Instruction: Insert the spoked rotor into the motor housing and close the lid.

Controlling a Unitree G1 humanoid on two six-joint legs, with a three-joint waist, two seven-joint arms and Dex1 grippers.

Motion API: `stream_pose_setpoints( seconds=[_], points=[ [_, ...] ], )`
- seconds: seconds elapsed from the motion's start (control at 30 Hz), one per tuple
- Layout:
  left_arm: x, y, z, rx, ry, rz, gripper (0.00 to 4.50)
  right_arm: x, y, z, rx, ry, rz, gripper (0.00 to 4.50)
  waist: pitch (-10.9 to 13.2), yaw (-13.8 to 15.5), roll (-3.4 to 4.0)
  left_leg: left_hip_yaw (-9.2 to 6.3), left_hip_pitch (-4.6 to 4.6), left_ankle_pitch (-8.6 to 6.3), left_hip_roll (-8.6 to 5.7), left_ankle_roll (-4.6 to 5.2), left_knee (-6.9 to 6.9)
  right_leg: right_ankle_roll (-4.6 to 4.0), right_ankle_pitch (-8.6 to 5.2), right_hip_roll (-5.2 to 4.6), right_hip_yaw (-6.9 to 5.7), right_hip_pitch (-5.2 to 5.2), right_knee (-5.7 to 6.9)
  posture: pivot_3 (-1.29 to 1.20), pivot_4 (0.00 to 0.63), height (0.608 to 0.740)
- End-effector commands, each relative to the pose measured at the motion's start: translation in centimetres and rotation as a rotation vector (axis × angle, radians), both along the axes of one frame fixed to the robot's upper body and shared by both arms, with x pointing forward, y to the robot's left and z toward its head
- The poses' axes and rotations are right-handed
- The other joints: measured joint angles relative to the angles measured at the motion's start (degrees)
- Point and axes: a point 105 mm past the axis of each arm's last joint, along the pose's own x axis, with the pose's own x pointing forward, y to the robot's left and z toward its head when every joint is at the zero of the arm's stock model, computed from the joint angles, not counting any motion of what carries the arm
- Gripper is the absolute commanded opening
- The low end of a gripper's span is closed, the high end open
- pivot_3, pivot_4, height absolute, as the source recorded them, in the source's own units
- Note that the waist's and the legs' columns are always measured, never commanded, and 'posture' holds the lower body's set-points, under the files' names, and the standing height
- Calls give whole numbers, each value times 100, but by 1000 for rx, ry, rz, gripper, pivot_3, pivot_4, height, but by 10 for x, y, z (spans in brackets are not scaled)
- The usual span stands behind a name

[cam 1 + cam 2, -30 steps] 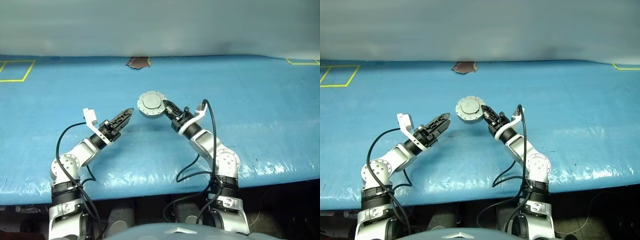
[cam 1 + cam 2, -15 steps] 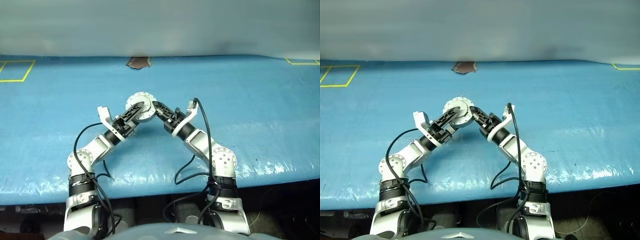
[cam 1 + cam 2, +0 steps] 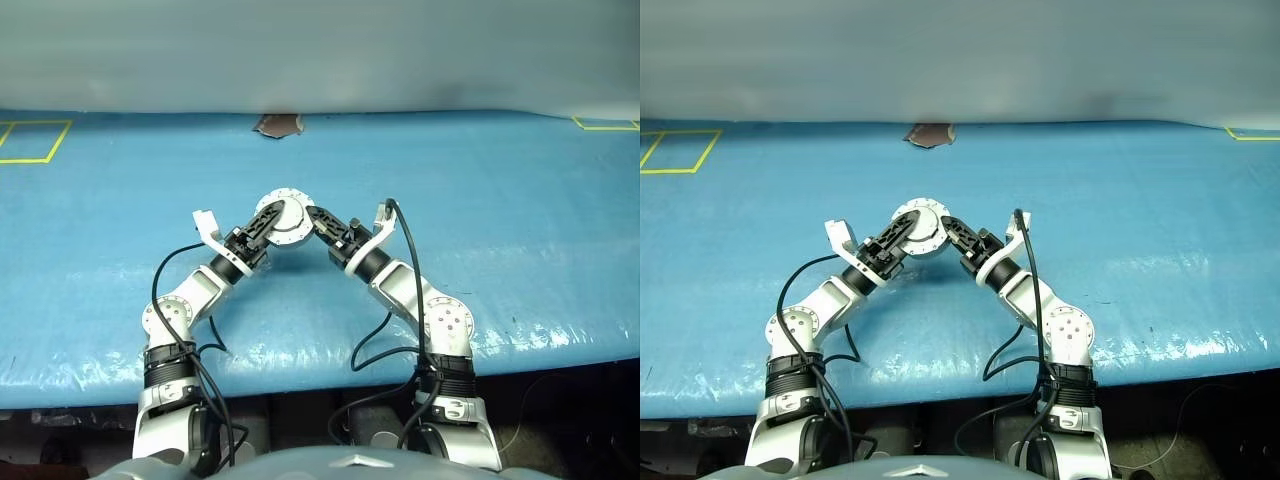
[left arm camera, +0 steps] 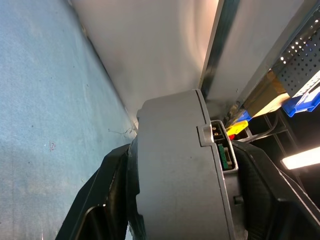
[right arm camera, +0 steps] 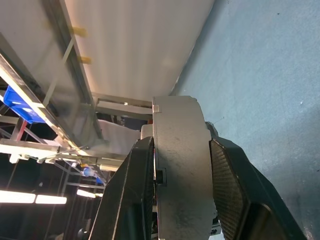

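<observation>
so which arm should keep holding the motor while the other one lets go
Probably the left. The left gripper is clamped across the assembled motor; the right gripper only pinches its rim.

Motor housing point(image 3: 283, 218): we see a round silvery-grey disc, held off the blue table, pale face toward us.

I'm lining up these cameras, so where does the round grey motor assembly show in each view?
Left eye: motor assembly at centre, between both tools.
Right eye: centre, slightly left.
Left wrist: edge-on between the fingers.
Right wrist: edge-on between the fingers.
Shared landmark: blue table cover.
</observation>
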Motion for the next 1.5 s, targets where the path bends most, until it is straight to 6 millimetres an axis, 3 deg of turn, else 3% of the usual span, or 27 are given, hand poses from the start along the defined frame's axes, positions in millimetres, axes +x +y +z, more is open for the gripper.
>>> stream_pose_setpoints(
  seconds=[0.03,0.07,0.3,0.47,0.57,0.73,0.9,1.03,1.23,1.5],
  points=[
    [0,-4,3,4,-2,-23,2585,-11,12,29,67,-132,42,1239,0,1,0,0,0,0,0,0,0,0,0,0,0,1,0,0,150,740],
    [0,-4,3,5,1,-21,2585,-12,12,29,58,-143,43,1239,0,2,0,0,0,0,0,0,1,0,0,0,0,1,0,0,150,740],
    [6,8,-5,42,28,80,2585,-3,5,26,-5,-150,-61,3542,0,2,0,0,1,0,0,0,1,0,0,0,0,1,1,0,150,740],
    [23,39,-14,92,73,290,2585,16,-19,6,-75,-59,-247,3542,-2,1,-1,1,5,0,-1,0,3,2,3,0,2,4,0,0,150,740],
    [38,75,-18,149,121,524,2585,14,-22,6,-82,-76,-245,3542,-2,-6,-2,1,3,0,1,0,3,-1,4,2,2,1,1,0,150,740],
    [49,110,-9,182,117,705,2585,10,-22,12,-125,-150,-243,3542,-2,46,-2,-1,-2,0,1,-1,3,-6,10,3,1,1,-2,0,150,740],
    [57,127,-3,212,110,780,2585,8,-22,15,-147,-189,-244,3542,-3,78,-4,-1,-3,0,-4,-1,5,0,14,-1,1,4,-6,0,150,740],
    [61,132,-11,303,140,808,2585,9,-22,10,-157,-168,-246,3542,-3,78,-5,-1,-2,1,-4,-1,6,0,14,0,1,5,-5,0,150,740],
    [63,144,-20,395,193,895,4471,9,-22,3,-176,-140,-245,3577,-6,67,-8,-1,6,1,-3,-1,7,-3,17,0,2,11,-1,0,150,740],
    [56,173,-13,416,191,1062,4493,9,-22,1,-179,-133,-239,3577,-8,25,-9,0,10,2,-1,-1,8,-18,28,2,3,12,1,0,150,740]
  ],
)
